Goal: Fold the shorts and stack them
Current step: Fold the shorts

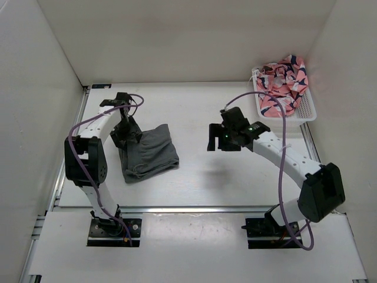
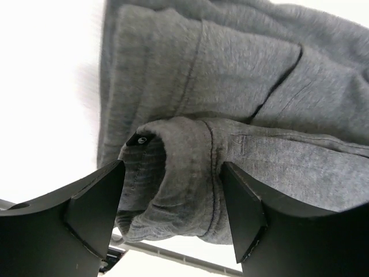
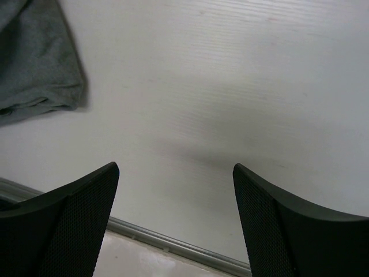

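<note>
The open left gripper should pinch the fold of the soft grey fabric shorts deep. The right gripper hangs open.

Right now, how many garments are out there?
2: the grey shorts on the table at the left gripper, and a pink patterned bundle in the white basket, possibly hiding more.

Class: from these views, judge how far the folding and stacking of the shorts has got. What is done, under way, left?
Done: the shorts lie in a compact folded bundle on the table. In hand: the left gripper is open astride a rolled edge of them; the right gripper hangs open over bare table. Left: probably tidying that fold, then stacking.
</note>
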`<state>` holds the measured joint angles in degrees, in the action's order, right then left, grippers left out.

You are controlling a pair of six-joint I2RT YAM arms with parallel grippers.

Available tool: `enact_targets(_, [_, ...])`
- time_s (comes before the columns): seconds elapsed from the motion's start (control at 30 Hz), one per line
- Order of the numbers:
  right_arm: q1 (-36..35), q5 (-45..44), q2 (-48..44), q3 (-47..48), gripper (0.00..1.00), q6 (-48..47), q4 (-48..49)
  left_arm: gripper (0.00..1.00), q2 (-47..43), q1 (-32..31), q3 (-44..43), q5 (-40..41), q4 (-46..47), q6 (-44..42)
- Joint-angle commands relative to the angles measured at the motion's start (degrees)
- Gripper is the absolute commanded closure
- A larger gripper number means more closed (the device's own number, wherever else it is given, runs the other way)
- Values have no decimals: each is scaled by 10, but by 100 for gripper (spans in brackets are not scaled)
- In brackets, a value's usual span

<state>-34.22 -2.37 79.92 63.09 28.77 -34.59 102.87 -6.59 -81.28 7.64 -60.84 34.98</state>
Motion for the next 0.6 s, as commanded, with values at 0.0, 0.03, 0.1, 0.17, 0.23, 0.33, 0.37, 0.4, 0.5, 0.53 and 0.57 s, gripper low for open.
enact_targets(0.0, [-28,57,46,72,16,-38,23,21,-64,3,-10,40,1,12])
enact_targets(0.03, [-36,68,65,108,16,-45,23,21,-73,10,-10,46,1,12])
enact_targets(0.1, [-58,94,129,148,11,-64,23,21,-88,20,-4,51,1,19])
enact_targets(0.17, [-70,138,203,206,9,-69,23,21,-88,30,9,51,1,19])
enact_targets(0.23, [-76,169,274,243,9,-74,29,21,-88,46,23,51,7,19])
enact_targets(0.33, [-97,214,348,302,12,-74,34,22,-88,54,37,51,25,14])
enact_targets(0.37, [-103,214,363,319,12,-74,39,22,-83,54,38,51,25,14])
enact_targets(0.4, [-108,214,376,328,14,-74,39,23,-73,59,38,45,31,14])
enact_targets(0.5, [-118,214,428,340,16,-61,39,26,-62,64,32,45,31,2])
enact_targets(0.53, [-118,214,428,340,18,-61,51,26,-62,64,32,45,31,2])
enact_targets(0.57, [-118,214,436,340,21,-52,51,27,-68,64,32,39,31,-3])
